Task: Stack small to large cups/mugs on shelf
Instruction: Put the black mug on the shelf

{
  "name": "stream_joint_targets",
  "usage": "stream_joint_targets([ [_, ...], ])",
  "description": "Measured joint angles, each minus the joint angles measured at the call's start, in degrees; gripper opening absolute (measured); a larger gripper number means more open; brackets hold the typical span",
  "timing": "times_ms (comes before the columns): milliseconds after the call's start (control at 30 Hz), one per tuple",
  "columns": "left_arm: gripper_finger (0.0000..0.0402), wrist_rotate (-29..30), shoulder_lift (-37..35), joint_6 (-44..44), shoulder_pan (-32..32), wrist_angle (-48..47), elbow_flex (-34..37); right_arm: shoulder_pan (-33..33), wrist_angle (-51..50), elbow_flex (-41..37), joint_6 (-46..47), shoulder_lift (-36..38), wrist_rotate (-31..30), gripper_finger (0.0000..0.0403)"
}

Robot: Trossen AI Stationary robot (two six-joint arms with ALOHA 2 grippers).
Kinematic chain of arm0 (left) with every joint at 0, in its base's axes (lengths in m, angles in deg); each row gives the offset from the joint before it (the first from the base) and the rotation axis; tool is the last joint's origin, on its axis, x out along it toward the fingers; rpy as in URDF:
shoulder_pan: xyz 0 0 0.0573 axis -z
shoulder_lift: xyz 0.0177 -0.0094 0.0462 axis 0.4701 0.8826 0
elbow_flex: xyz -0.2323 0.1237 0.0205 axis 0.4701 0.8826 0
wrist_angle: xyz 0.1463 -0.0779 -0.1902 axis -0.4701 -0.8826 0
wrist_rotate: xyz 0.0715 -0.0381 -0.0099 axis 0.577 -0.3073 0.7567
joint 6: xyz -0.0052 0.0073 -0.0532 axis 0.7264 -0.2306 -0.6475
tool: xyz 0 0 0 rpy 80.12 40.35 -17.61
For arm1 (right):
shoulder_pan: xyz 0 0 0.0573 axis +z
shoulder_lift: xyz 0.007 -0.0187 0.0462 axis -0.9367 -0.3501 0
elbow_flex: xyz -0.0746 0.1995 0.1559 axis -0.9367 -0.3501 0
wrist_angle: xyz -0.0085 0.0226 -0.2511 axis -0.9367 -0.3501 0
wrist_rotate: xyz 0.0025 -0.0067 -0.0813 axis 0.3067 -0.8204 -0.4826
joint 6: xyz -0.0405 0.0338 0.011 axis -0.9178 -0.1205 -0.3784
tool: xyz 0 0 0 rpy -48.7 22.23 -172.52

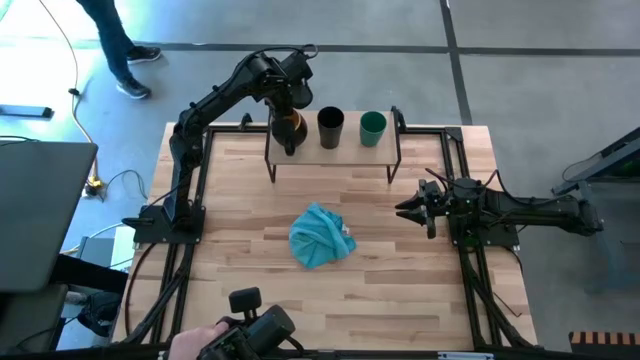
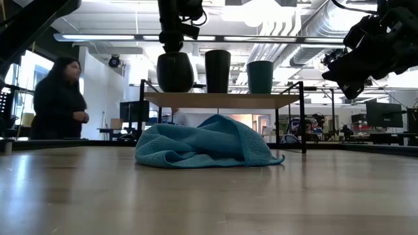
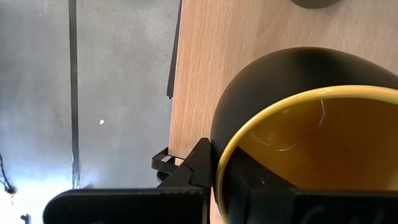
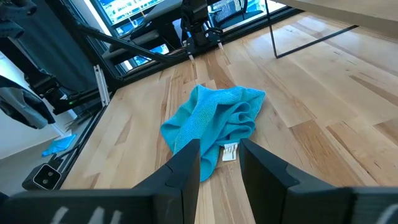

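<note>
while left gripper (image 1: pixel 291 122) pinches the mug (image 1: pixel 288 126), three cups on one shelf (image 1: pixel 345 152), right gripper (image 1: pixel 418 208) spread

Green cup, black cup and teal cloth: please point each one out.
Green cup (image 1: pixel 373 126), high view, its open rim.
Black cup (image 1: pixel 331 123), high view, its opening.
Teal cloth (image 1: pixel 320 237), high view, its crumpled middle.
</note>
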Motion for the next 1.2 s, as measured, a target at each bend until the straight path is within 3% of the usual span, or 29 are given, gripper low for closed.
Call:
stream_joint_targets([
  [600, 0.0003, -0.2, 1.2, -0.1, 0.0, 0.8, 0.0, 0.1, -0.1, 0.0, 0.2, 0.0, 0.0, 0.0103],
  [1200, 0.0008, -0.6, 1.2, 0.2, 0.0, 0.6, 0.0, 4.9, -0.4, 0.0, -0.3, 0.0, -1.2, 0.0103],
])
